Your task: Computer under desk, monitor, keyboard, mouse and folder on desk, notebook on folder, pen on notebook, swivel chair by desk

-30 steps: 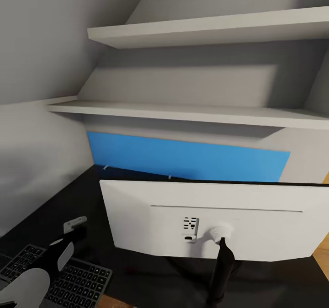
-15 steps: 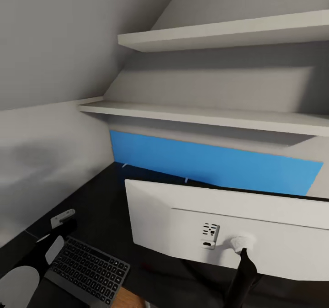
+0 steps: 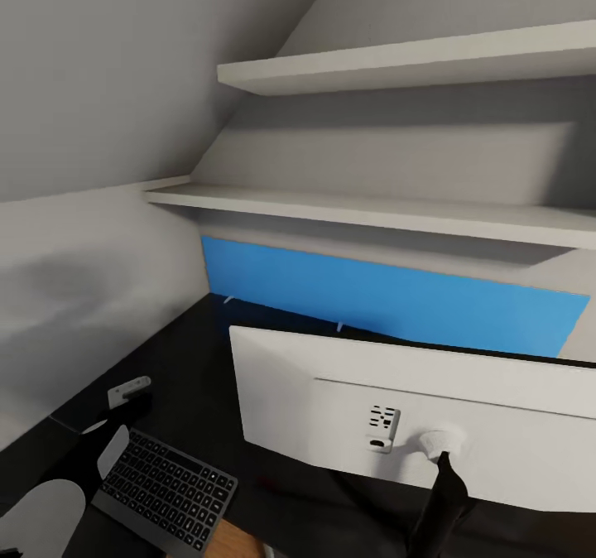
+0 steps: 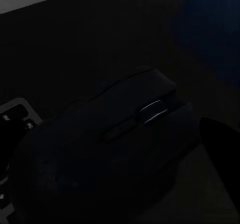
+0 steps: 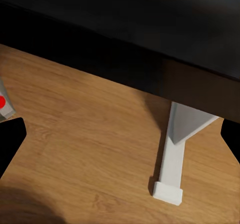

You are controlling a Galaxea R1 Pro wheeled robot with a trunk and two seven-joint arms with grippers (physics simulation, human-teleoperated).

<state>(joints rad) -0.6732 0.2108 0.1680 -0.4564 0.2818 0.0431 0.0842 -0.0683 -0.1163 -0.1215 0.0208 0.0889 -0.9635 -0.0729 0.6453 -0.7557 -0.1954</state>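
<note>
The monitor (image 3: 463, 409) stands on the black desk (image 3: 190, 351) with its white back toward me. To its left lies the keyboard (image 3: 165, 488), angled near the desk's front edge. My left gripper (image 3: 116, 413) hovers just beyond the keyboard's far left corner. In the left wrist view the black mouse (image 4: 115, 149) sits very close between the fingers, so the gripper looks shut on it, beside a corner of the keyboard (image 4: 15, 114). My right gripper (image 5: 120, 139) is open below desk height. At that picture's edge is the computer (image 5: 2, 104) with its red spot.
A blue wall panel (image 3: 389, 297) runs behind the desk under two white shelves (image 3: 372, 210), and the ceiling slopes down on the left. A white desk leg (image 5: 175, 149) stands on the wooden floor (image 5: 85, 149) before the right gripper.
The head camera swung left, so the whole scene shifted right. Over the last half second the left gripper moved slightly right, closer to the keyboard's far corner.
</note>
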